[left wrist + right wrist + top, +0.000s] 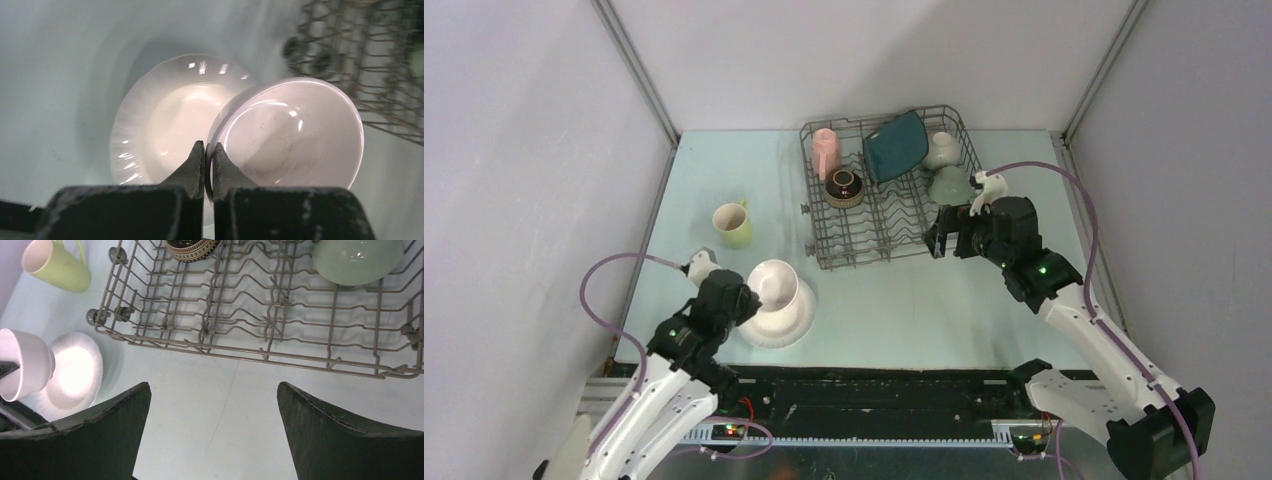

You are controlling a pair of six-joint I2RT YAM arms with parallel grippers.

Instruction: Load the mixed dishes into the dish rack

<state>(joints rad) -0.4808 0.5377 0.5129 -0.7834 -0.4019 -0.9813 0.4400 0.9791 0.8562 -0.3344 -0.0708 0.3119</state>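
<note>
My left gripper (209,147) is shut on the rim of the white bowl (295,135), holding it tilted just above the round white plate (165,120), which lies on the table at front left (779,322). The yellow-green mug (734,223) stands on the table left of the dish rack (889,215). The rack holds the pink mug (826,150), brown bowl (844,185), dark teal plate (896,145), white bowl (941,148) and pale green bowl (949,183). My right gripper (214,385) is open and empty over bare table by the rack's front right corner.
The rack's front rows of tines (240,305) hold nothing. Grey walls enclose the table on the left, back and right. The right arm's cable (1064,175) loops beside the rack's right side.
</note>
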